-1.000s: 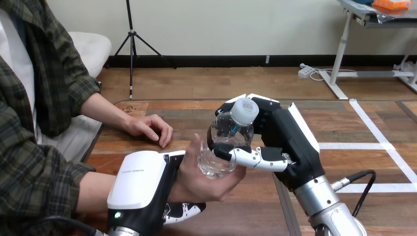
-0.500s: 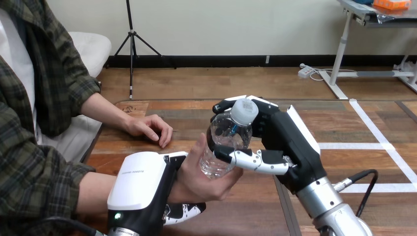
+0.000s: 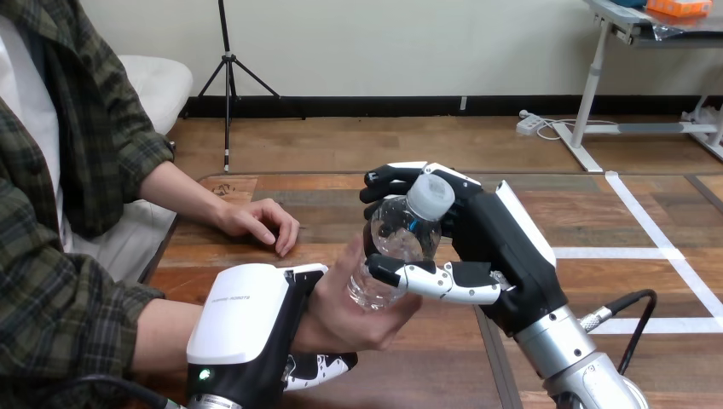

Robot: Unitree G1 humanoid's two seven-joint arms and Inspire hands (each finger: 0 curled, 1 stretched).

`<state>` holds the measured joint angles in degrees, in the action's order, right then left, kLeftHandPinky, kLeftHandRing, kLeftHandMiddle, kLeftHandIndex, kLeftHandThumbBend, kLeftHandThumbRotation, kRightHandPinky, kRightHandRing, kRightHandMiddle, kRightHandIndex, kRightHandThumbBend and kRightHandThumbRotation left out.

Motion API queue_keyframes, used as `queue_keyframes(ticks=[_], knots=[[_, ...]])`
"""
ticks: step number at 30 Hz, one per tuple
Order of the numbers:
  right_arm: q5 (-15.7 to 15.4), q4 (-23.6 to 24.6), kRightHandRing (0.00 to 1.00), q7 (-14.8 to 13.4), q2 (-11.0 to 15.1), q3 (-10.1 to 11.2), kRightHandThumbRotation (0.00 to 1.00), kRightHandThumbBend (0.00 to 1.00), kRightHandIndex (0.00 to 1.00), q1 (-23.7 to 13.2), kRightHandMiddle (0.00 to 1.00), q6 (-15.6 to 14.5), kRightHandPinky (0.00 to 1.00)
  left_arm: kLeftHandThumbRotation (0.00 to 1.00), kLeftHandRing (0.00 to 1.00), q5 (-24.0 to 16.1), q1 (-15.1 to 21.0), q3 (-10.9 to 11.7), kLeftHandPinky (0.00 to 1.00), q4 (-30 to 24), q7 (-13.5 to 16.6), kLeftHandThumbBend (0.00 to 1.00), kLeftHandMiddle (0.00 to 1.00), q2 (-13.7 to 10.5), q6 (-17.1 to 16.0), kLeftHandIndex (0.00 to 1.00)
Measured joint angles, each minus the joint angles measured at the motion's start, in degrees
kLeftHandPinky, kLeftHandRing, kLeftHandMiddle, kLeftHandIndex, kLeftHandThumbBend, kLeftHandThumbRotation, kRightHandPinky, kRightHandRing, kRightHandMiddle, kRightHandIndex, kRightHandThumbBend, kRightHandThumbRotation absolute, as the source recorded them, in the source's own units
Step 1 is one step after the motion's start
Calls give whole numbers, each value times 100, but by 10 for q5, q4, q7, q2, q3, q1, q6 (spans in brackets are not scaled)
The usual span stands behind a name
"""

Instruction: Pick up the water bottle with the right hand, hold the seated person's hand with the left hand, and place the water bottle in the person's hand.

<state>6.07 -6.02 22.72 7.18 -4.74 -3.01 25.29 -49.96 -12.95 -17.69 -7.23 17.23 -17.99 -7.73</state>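
Gripping the clear plastic water bottle (image 3: 392,247) below its white screw cap (image 3: 430,194), the right robot hand (image 3: 494,247) has its thumb laid across the bottle's front and its fingers curled round the back near the neck, but its grasp on the bottle is loosening. The bottle leans a little, cap toward the right, and its base sits in the palm of the person's upturned hand (image 3: 349,319), whose fingers are cupped but not closed round it. The left robot hand (image 3: 247,319) is clasped on that wrist, fingers curled beneath it. The person's other hand (image 3: 256,221) lies on the wooden table (image 3: 426,375), well apart from the handover.

The main risk looks like an early release. The bottle is smooth, round and tilted, so if the right robot hand opens fully before the person's fingers wrap it, it could tip out of the palm and roll across the table. The thumb lies just beside the person's thumb, so spreading it carelessly might nip or knock that hand. Pressing further down would drive the base into a palm that cannot give, since the wrist is held. Thin plastic may also buckle under a hard squeeze.
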Motion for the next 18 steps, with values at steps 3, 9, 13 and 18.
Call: queue_keyframes(ticks=[3, 9, 13, 18], knots=[[0, 5, 63, 3, -1, -1, 0, 69, 67, 1, 67, 0, 54, 0, 44, 0, 0, 0, 39, 0, 0, 75, 48, 0, 0, 50], [5, 13, 61, 11, 0, -2, 0, 69, 65, 2, 65, 0, 52, 0, 43, -1, 0, 0, 39, 0, 0, 75, 48, 0, 0, 50], [9, 14, 60, 17, 0, -2, 0, 69, 64, 3, 64, 0, 51, 0, 44, -1, 0, 0, 39, 0, 0, 75, 48, 0, 0, 50], [9, 16, 63, 19, 0, -2, 0, 70, 67, 3, 68, 0, 53, 0, 45, -1, 0, 0, 40, 0, -2, 76, 50, 0, 0, 51]])
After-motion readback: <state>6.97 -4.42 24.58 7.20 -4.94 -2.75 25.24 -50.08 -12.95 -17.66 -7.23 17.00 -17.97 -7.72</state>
